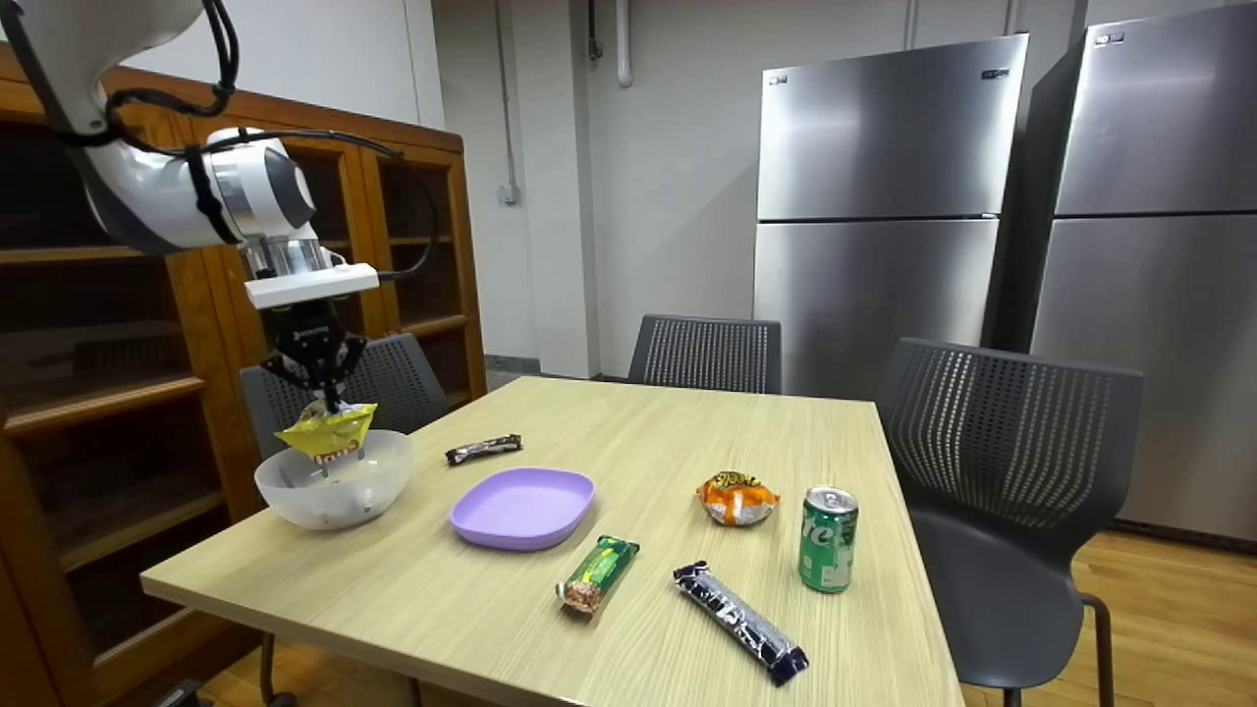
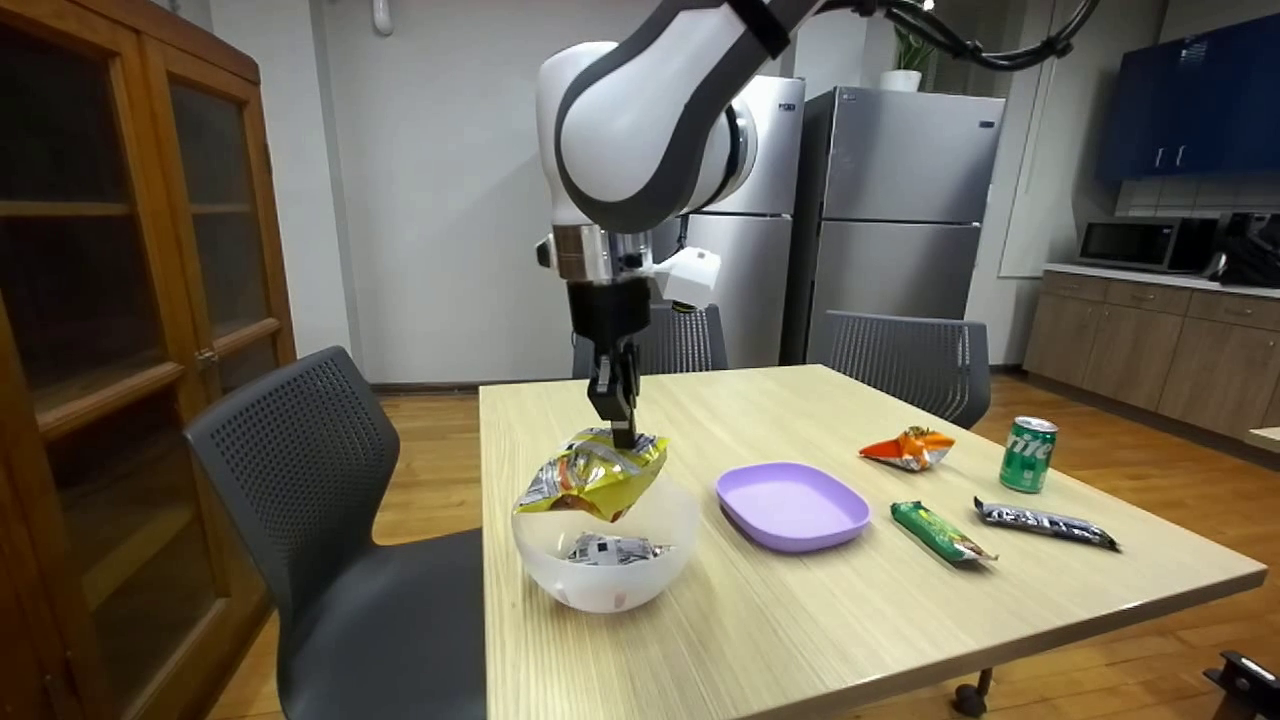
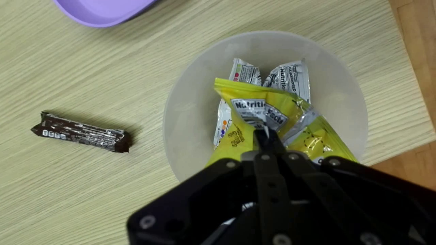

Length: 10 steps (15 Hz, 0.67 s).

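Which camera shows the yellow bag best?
The wrist view. There the bag looks biggest and some words read clearly, though the tool hides part. In both exterior views it's smaller, held at the bowl.

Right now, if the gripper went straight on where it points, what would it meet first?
Most likely the silvery packets in the white bowl below the gripper, with the yellow bag it pinches making the contact. The bag may brush the bowl's rim first; depth is unclear.
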Each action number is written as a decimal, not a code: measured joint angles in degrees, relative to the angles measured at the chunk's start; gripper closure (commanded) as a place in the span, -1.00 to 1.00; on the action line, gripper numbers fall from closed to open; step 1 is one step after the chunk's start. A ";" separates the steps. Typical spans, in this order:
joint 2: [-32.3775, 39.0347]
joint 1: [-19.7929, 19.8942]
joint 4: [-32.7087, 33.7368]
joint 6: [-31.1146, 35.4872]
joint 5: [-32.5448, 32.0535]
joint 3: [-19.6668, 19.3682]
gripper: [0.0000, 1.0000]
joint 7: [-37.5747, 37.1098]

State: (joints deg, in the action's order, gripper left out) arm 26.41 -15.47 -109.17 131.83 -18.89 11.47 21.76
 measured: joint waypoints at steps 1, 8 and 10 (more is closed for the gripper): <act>0.18 -0.09 -0.20 0.00 -0.28 0.00 1.00 0.01; 1.05 -0.43 -0.61 0.00 -1.24 0.01 -0.11 0.34; 1.04 -0.42 -0.61 0.00 -1.24 0.01 -0.41 0.50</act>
State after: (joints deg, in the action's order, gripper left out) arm 27.45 -15.90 -109.77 131.83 -20.13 11.49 22.26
